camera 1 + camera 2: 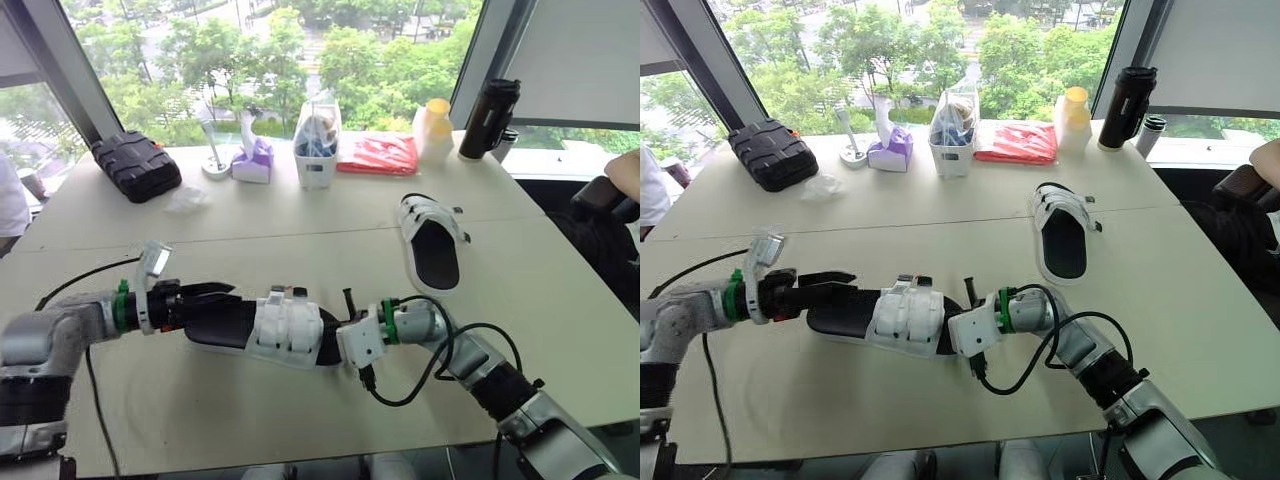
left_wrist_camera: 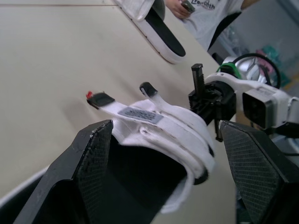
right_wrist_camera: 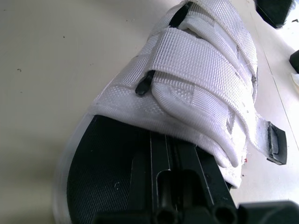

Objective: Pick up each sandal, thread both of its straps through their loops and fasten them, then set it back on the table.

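One black-soled sandal (image 1: 285, 328) with white straps lies across the front of the table between my two grippers. My left gripper (image 1: 210, 305) is at its heel, fingers (image 2: 93, 163) open in the air above the heel. My right gripper (image 1: 343, 338) is at the toe, its fingers (image 3: 187, 186) pressed together on the toe end of the footbed. Both straps (image 3: 196, 79) are folded over the instep, and their black tips (image 2: 100, 99) stick out. The second sandal (image 1: 433, 245) lies flat further back on the right, untouched.
Along the far edge stand a black case (image 1: 137, 165), a purple tissue pack (image 1: 253, 160), a white bin (image 1: 317, 145), a red bag (image 1: 378, 155), a bottle (image 1: 433, 130) and a black flask (image 1: 488, 118). A person's arm (image 1: 625, 170) shows at the right edge. My right arm's cable (image 1: 420, 385) loops over the table.
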Tool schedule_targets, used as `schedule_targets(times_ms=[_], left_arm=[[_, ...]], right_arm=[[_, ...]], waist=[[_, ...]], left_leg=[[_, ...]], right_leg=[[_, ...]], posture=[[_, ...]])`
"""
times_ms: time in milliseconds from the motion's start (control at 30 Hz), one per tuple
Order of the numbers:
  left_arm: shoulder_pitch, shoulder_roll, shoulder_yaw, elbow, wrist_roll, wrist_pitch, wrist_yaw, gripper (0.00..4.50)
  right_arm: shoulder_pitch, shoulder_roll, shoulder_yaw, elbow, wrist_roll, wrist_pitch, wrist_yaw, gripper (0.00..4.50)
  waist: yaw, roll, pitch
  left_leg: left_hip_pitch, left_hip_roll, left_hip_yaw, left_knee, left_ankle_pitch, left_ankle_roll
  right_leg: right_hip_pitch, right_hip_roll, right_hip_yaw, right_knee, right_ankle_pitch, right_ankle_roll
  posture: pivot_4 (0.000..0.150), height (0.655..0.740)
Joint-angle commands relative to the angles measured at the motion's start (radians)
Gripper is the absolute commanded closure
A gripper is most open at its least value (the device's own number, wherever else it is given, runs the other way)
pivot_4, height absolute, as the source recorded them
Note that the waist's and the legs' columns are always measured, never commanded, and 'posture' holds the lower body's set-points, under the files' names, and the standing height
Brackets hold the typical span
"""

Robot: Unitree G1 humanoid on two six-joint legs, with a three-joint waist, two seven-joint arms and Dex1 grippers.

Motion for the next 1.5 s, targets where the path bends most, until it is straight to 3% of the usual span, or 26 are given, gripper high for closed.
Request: schedule_targets(times_ms=[33, 267, 367, 633, 933, 1067, 1267, 1367, 1500], left_arm=[[0.017, -0.003, 0.025, 0.001, -0.048, 0.074, 0.043, 0.72], [0.008, -0.031, -0.057, 0.038, -0.054, 0.115, 0.045, 0.72], [-0.016, -0.047, -0.098, 0.073, -0.052, 0.122, 0.031, 0.04], [-0.108, -0.101, -0.266, 0.139, 0.003, 0.070, -0.048, 0.04], [-0.227, -0.228, -0.354, 0.210, 0.041, 0.064, -0.058, 0.04], [-0.265, -0.268, -0.337, 0.256, 0.040, 0.093, -0.035, 1.34], [-0.291, -0.288, -0.286, 0.272, -0.004, 0.167, -0.015, 4.35], [-0.309, -0.324, -0.189, 0.285, -0.053, 0.217, 0.058, 4.47], [-0.370, -0.439, 0.048, 0.354, -0.108, 0.176, 0.289, 4.47]], right_arm=[[0.012, -0.041, -0.007, -0.022, -0.032, -0.008, 0.013, 4.50], [-0.001, -0.125, -0.066, -0.126, -0.027, -0.010, 0.014, 4.50], [0.003, -0.185, -0.109, -0.210, 0.001, 0.014, 0.034, 4.50], [0.030, -0.337, -0.272, -0.427, 0.097, 0.149, 0.080, 4.50], [0.054, -0.341, -0.316, -0.509, 0.102, 0.255, 0.065, 4.50], [0.062, -0.342, -0.321, -0.515, 0.093, 0.268, 0.057, 4.50], [0.062, -0.339, -0.320, -0.506, 0.084, 0.270, 0.046, 4.50], [0.056, -0.335, -0.316, -0.497, 0.080, 0.271, 0.041, 4.50], [0.051, -0.325, -0.310, -0.487, 0.074, 0.271, 0.034, 4.50]], waist=[[0.000, -0.001, 0.000], [0.000, -0.001, 0.001], [0.000, -0.001, 0.002], [0.001, 0.000, 0.003], [0.007, -0.001, 0.003], [0.016, -0.001, 0.003], [0.017, -0.002, 0.003], [0.017, -0.002, 0.004], [0.023, -0.003, 0.004]], left_leg=[[0.000, 0.000, 0.000, 0.000, 0.000, 0.000], [-0.012, -0.001, 0.001, 0.002, 0.004, -0.008], [-0.012, -0.001, 0.001, 0.002, 0.004, -0.007], [-0.012, -0.001, 0.002, 0.002, 0.001, -0.002], [-0.012, -0.002, 0.002, 0.003, 0.001, -0.002], [-0.013, -0.003, 0.003, 0.004, 0.001, -0.002], [-0.013, -0.003, 0.003, 0.004, 0.004, -0.006], [-0.013, -0.003, 0.003, 0.004, 0.004, -0.006], [-0.013, -0.003, 0.002, 0.006, 0.004, -0.007]], right_leg=[[0.000, 0.000, 0.000, 0.000, 0.000, 0.000], [-0.012, 0.000, 0.000, 0.001, 0.001, -0.001], [-0.012, 0.000, 0.000, 0.001, 0.001, -0.001], [-0.012, 0.000, 0.000, 0.001, 0.001, -0.001], [-0.012, -0.001, 0.000, 0.001, 0.001, -0.001], [-0.011, -0.002, 0.001, 0.001, 0.001, -0.001], [-0.012, -0.001, 0.000, 0.001, 0.001, -0.001], [-0.012, -0.001, 0.001, 0.001, 0.001, -0.001], [-0.012, -0.001, 0.000, 0.002, 0.001, -0.001]], posture=[[0.150, 0.7400], [0.150, 0.7400], [0.150, 0.7400], [0.150, 0.7400], [0.150, 0.7400], [0.150, 0.7400], [0.150, 0.7400], [0.150, 0.7400], [0.150, 0.7400]])
